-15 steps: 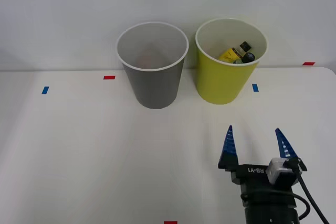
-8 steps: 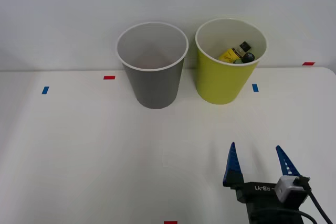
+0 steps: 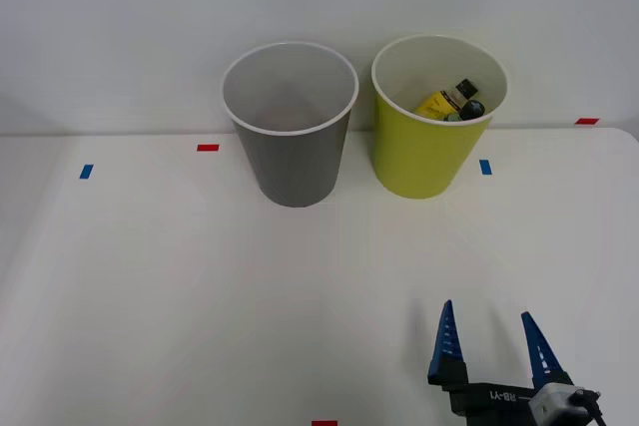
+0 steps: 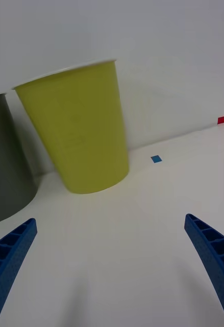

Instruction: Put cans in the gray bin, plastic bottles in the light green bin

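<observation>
White tabletop (image 3: 150, 296) under a plain white wall carries the work area; small blue and red tape marks sit along its far edge. Front view, left to right: the tall tapered dark-gray plastic bin with white rim (image 3: 291, 152) stands at about 11 o'clock from the table centre; its white interior shows only a faint reddish tint low down, so whether the can lies inside cannot be told. Just beside it, at about 1 o'clock, stands the tall tapered yellow-green plastic bin (image 3: 424, 152); inside rest the small plastic bottles (image 3: 451, 102), one with a yellow label and black cap, one with a dark cap. The right gripper (image 3: 492, 346) hovers at 5 o'clock, near the table's front edge, well apart from both bins; its blue ribbed fingers (image 4: 9, 255) are spread wide and hold nothing.

Judgement: no loose item lies on the table, so sorting appears finished or nearly so; the step in hand reads as standing clear. The next move probably calls only for parking the arm.
</observation>
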